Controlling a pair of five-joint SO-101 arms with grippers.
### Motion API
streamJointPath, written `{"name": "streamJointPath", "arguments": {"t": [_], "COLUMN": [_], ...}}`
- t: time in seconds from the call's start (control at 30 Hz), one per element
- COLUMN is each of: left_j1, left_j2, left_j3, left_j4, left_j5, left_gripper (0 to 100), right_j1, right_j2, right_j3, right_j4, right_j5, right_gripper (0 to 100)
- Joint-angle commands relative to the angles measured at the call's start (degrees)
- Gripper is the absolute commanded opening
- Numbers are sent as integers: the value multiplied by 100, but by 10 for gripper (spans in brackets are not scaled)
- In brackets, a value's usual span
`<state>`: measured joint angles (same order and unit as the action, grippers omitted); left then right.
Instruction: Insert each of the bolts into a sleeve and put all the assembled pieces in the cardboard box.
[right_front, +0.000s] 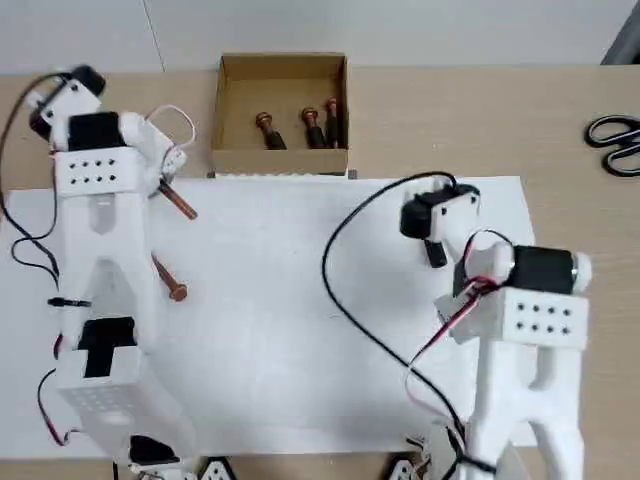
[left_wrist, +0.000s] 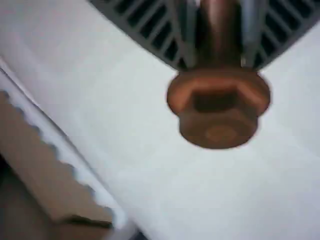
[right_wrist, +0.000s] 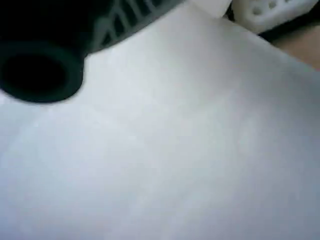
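My left gripper (right_front: 167, 189) is shut on a copper bolt (right_front: 181, 204) just above the white sheet, near the cardboard box's left front corner. In the left wrist view the bolt (left_wrist: 218, 107) hangs head-down from the gripper (left_wrist: 218, 25). A second bolt (right_front: 168, 278) lies loose on the sheet beside the left arm. My right gripper (right_front: 434, 240) is shut on a black sleeve (right_front: 436, 253) over the sheet's right half. The right wrist view looks into the sleeve's (right_wrist: 40, 72) open end. The cardboard box (right_front: 282, 66) holds three assembled pieces (right_front: 302, 128).
A white sheet (right_front: 290, 330) covers the table in front of the box. Scissors (right_front: 615, 143) lie on the bare wood at the far right. Black cables loop over the sheet between the arms. The box's edge (left_wrist: 40, 180) appears beside the held bolt.
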<state>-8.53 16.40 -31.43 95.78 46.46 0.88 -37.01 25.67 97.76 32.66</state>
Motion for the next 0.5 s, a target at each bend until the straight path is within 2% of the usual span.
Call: {"name": "streamJointPath", "arguments": {"t": [0.0, 0.2, 0.33, 0.47], "left_j1": [281, 519, 862, 1081], "left_j2": [-88, -800, -1468, -2092], "left_j3": [-1103, -1516, -1130, -523], "left_j4": [475, 475, 466, 466], "left_j5": [-501, -1204, -1644, -1697], "left_gripper": [6, 6, 6, 6], "right_j1": [-488, -532, -532, -549], "right_j2": [-462, -980, -1288, -1499], "right_j3": [-264, -255, -255, -255], "right_j4": [110, 110, 57, 57], "right_j5": [-132, -448, -545, -571], "right_gripper": [3, 3, 4, 3]}}
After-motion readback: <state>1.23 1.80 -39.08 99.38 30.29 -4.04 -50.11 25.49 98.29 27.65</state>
